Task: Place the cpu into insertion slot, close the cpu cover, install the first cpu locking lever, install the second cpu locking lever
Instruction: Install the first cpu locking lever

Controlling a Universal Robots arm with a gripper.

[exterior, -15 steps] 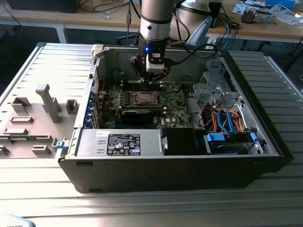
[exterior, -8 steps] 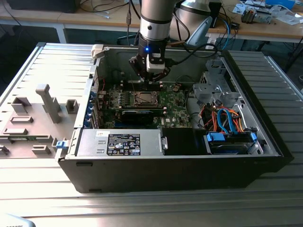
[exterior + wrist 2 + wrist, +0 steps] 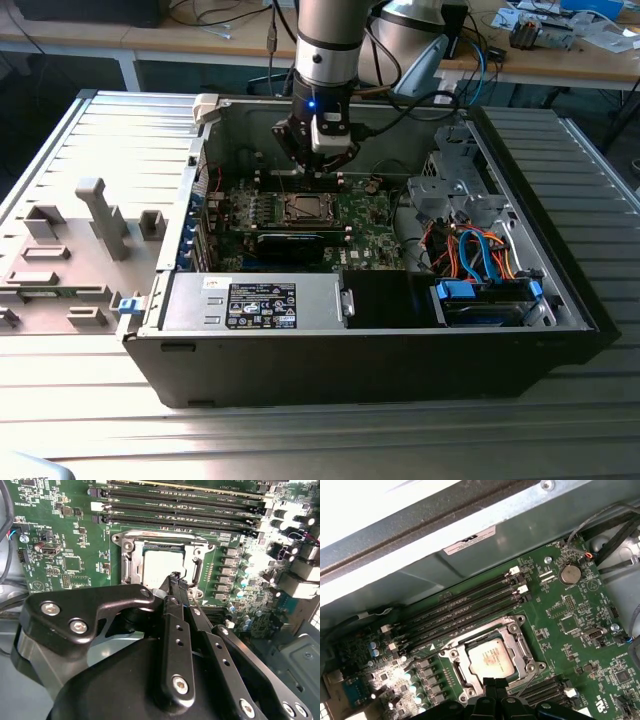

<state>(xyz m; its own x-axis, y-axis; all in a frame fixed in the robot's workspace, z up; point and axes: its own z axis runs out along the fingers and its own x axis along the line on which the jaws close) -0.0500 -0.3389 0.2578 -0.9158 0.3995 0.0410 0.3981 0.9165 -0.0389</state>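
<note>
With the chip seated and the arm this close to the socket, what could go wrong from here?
1. The pincer hangs at the edge of the cpu cover, which lies down over the cpu; a slip might scrape the chip or the frame.
2. The memory slots sit right beside the insertion slot, so a wide sweep may strike them.

One cpu (image 3: 491, 658) sits in one insertion slot (image 3: 451, 653), just beyond the one gripper (image 3: 493, 684), under one cpu cover (image 3: 517, 652). Four long memory slots (image 3: 465, 607) lie farther past the fingertips, and one coin battery (image 3: 570, 573) lies off to the side.
</note>
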